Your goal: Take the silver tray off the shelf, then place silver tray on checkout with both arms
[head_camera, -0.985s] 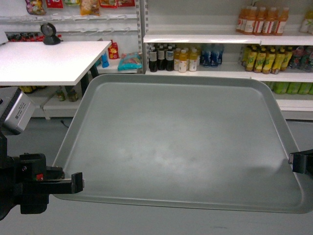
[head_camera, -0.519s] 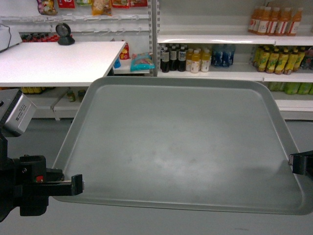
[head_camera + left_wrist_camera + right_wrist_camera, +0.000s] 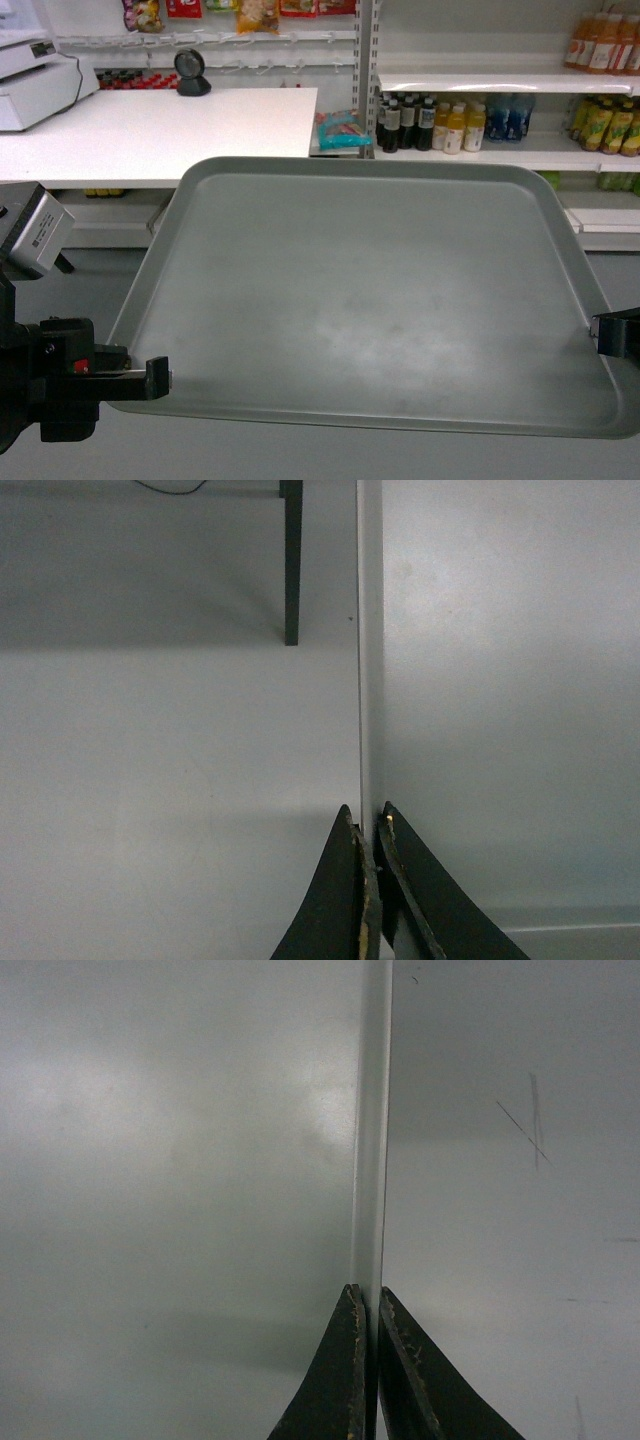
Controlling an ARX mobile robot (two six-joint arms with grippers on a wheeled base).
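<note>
The silver tray (image 3: 370, 290) hangs level in the air and fills most of the head view. My left gripper (image 3: 158, 376) is shut on its near-left rim, and my right gripper (image 3: 606, 334) is shut on its right rim. In the left wrist view the black fingers (image 3: 340, 900) pinch the thin tray rim (image 3: 370, 680), with grey floor to the left. The right wrist view shows the right gripper (image 3: 366, 1295) clamped the same way on the tray edge (image 3: 372, 1110). The white checkout (image 3: 150, 130) with its black scanner (image 3: 191, 72) stands beyond the tray, upper left. The shelf (image 3: 480, 75) is at the back right.
Bottles of drinks (image 3: 430, 122) line the shelf boards at the back right. A white cash register (image 3: 38, 88) sits on the checkout's left end. Snack packets (image 3: 250, 12) hang on a hook rack behind. A dark table leg (image 3: 291, 560) stands on the grey floor.
The background has slid to the right: the checkout and scanner now sit nearer the middle and a cash register has come into view. The tray and both grippers hold the same pose.
</note>
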